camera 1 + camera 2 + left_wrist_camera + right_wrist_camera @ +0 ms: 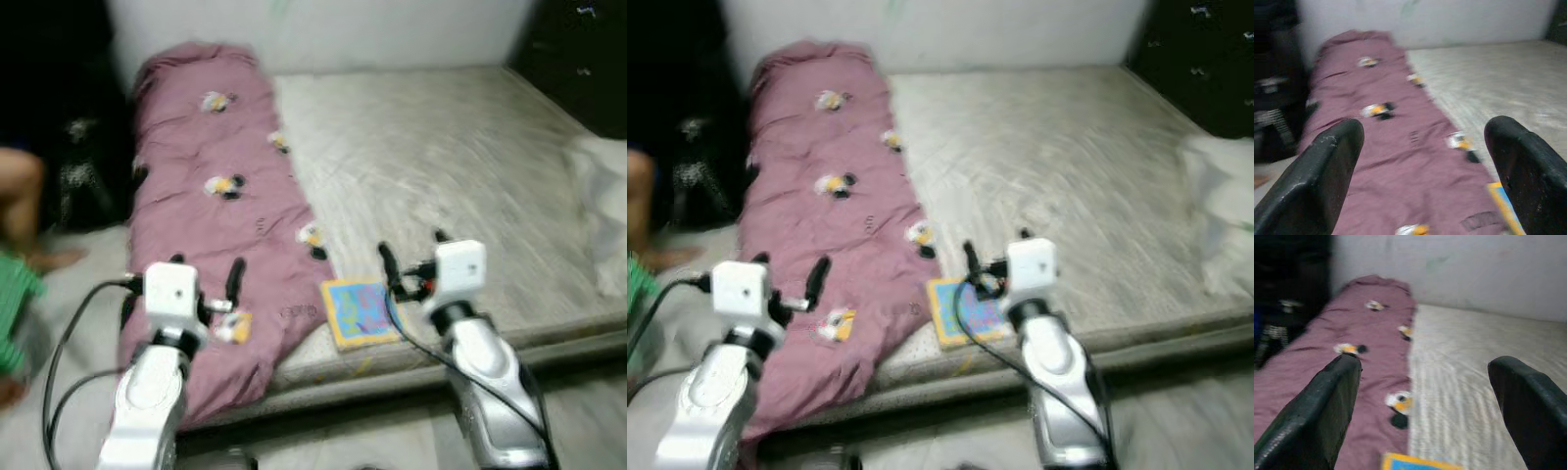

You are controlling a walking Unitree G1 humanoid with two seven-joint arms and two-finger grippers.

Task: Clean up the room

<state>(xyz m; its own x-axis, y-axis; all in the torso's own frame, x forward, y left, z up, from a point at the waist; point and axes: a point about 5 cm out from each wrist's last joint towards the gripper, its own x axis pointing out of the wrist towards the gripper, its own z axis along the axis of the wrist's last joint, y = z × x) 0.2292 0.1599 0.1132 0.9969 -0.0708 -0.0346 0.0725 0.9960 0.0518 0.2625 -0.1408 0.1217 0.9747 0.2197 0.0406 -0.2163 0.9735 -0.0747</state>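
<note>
Both my arms are raised in front of me at the near edge of the bed. My left gripper hangs above the lower end of the mauve quilt, its two black fingers spread wide with nothing between them. My right gripper is above and just to the right of the blue and yellow picture book, which lies flat on the mattress near its front edge, beside the quilt; this gripper's fingers are likewise parted and empty. The quilt, dotted with small yellow, white and black motifs, runs in a long strip along the left side of the mattress up to the pale wall. At the right edge lies a bunched white cloth. On my left, off the bed, part of a person beside a green object shows, blurred.
</note>
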